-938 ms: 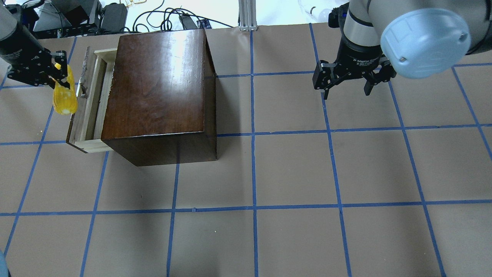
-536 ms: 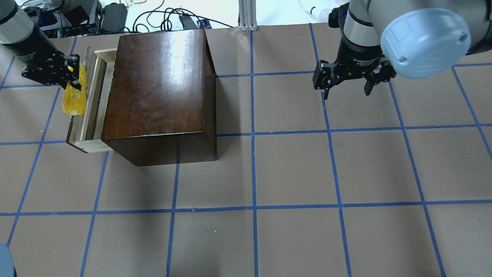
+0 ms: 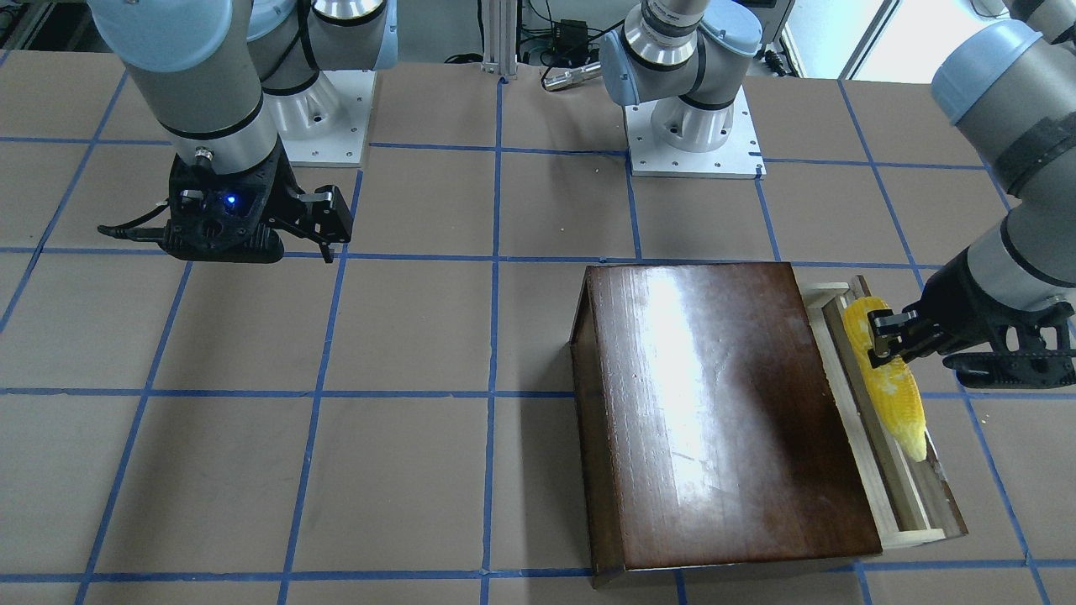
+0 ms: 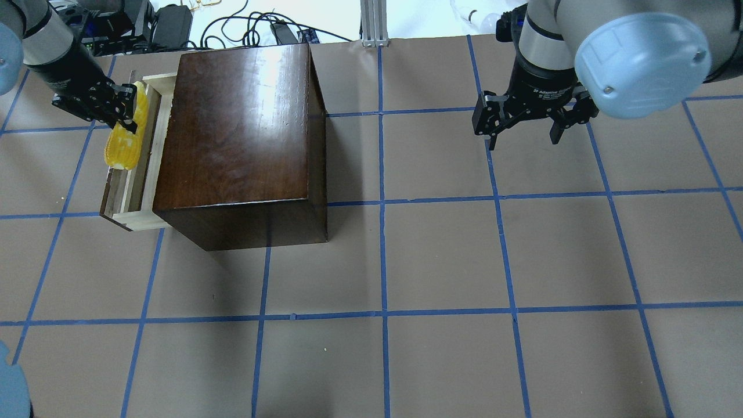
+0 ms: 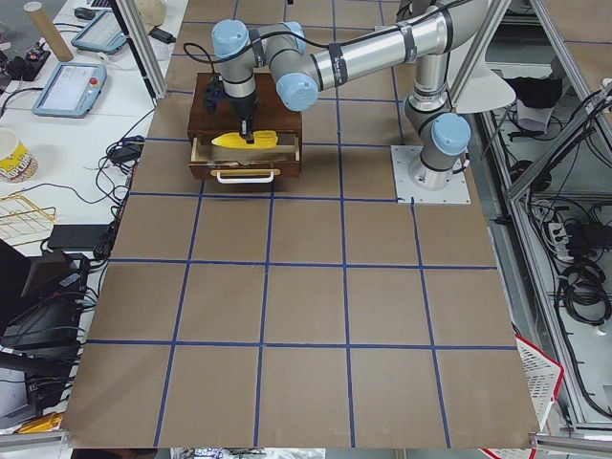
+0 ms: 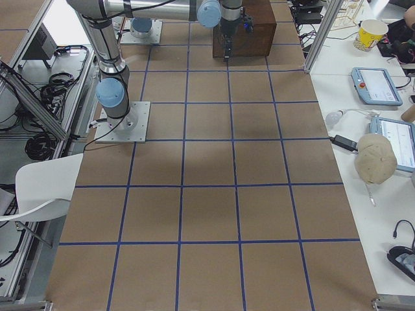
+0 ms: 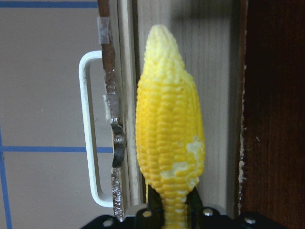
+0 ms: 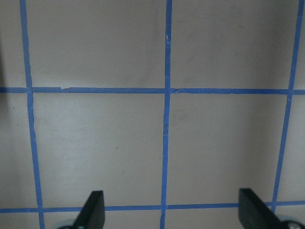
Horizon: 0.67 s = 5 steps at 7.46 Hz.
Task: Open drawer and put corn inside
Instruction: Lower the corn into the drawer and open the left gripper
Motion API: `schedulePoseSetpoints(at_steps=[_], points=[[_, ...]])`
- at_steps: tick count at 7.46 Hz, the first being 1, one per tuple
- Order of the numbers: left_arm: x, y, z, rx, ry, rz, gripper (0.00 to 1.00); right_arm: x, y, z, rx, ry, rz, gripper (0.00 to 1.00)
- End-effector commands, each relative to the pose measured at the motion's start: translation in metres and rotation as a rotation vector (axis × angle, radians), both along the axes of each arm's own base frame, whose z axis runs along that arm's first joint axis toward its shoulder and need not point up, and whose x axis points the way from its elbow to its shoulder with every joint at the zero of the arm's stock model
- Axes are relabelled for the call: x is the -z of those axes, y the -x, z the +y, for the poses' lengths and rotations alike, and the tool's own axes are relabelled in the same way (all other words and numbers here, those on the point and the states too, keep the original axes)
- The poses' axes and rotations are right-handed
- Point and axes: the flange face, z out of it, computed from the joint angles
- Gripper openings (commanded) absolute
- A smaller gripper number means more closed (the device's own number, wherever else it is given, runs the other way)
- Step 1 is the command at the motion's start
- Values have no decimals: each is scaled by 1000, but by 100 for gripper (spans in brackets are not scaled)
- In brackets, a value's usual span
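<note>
Left gripper (image 4: 129,108) clamps the bumpy yellow toy corn cob (image 4: 122,145), pale wooden drawer (image 4: 148,168) pulled out beneath it; right gripper (image 4: 523,140) hangs open, empty.

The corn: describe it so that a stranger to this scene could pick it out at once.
Find the glossy dark-brown box on the table. Its pale drawer is pulled open, and the left gripper holds the corn over it. It is the only bright yellow, bumpy thing there.

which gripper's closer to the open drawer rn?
Left. The left gripper holds the corn right above the drawer, beside the wooden box. The right gripper hangs open over the table, far off past the box's opposite side.
</note>
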Motion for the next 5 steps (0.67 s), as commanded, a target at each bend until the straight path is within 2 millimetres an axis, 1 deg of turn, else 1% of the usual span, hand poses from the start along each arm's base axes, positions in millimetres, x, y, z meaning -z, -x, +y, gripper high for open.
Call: schedulePoseSetpoints(at_steps=[1,2,3,4,5], points=[[16,-3,-5,31,-27,-6,0,0,0,0,0,0,1,100],[19,-5,-6,24,-36,-21,0,0,0,0,0,1,1,100],[18,-5,-7,9,-33,-23,0,0,0,0,0,0,1,100],[16,-6,-10,-17,-10,-28,23,0,0,0,0,0,1,100],[15,-6,-12,-19,10,-31,37,0,0,0,0,0,1,100]])
